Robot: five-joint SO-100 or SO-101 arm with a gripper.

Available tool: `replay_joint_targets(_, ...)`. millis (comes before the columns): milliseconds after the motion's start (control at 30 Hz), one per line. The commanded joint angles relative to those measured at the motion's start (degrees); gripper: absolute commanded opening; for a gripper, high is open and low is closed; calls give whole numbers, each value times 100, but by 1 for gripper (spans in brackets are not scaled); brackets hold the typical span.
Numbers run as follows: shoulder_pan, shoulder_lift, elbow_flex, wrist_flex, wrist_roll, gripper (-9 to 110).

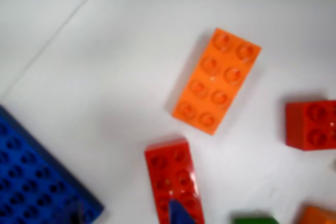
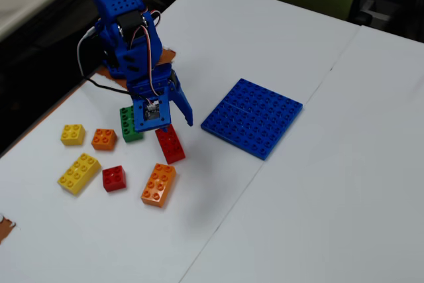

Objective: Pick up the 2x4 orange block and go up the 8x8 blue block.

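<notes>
The 2x4 orange block (image 1: 216,81) lies flat on the white table, alone in the middle of the wrist view; in the fixed view (image 2: 159,184) it lies below and in front of the arm. The 8x8 blue block (image 2: 252,116) lies flat to the right in the fixed view, and its corner shows at the wrist view's lower left (image 1: 31,182). My gripper (image 2: 171,124) hangs open and empty above the red long brick (image 2: 172,145), short of the orange block. In the wrist view my gripper (image 1: 126,217) shows only as fingertips (image 1: 178,214) at the bottom edge.
A red 2x2 brick (image 2: 114,177), yellow 2x4 brick (image 2: 79,173), orange 2x2 brick (image 2: 104,138), yellow 2x2 brick (image 2: 73,134) and green brick (image 2: 129,124) lie left of the orange block. The red long brick (image 1: 170,174) lies close beside the orange block. The table's left edge is near.
</notes>
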State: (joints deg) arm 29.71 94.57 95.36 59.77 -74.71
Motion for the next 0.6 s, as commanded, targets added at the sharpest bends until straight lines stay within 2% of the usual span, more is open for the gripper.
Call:
replay_joint_targets(0, 246, -211, -519, 272, -290, 20)
replay_joint_targets(233, 571, -1072, -1283, 79, 176, 27)
replay_joint_targets(467, 677, -1969, -2382, -97, 1512, 31)
replay_joint_targets(567, 826, -2268, -2619, -44, 1670, 31)
